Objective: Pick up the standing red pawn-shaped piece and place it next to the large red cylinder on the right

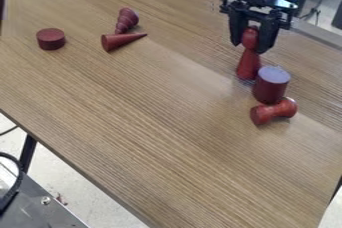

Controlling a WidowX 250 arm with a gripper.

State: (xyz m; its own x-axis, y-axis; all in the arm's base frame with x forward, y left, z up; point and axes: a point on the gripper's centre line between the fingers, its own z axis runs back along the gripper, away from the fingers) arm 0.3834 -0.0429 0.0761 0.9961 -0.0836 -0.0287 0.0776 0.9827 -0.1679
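Black two-finger gripper (252, 37) is clamping round-headed red wooden-looking cone (248, 64), upper right of frame; cone is pointing upright beside dark-red, pale-topped wooden-looking cylinder (270, 88). Gripping centrally, holding cone plumb should be sparing cylinder bumps.

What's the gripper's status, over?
Gripper closed on upright red pawn-shaped block, near its top. Tall red cylinder close beside block's base. Dumbbell-shaped block next to cylinder.

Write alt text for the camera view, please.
A black robot gripper holds an upright red pawn-shaped piece by its head, at a wooden table. Nearby are a red cylinder and a dumbbell-shaped piece; across the table, a cone, a ridged piece and a short disc.
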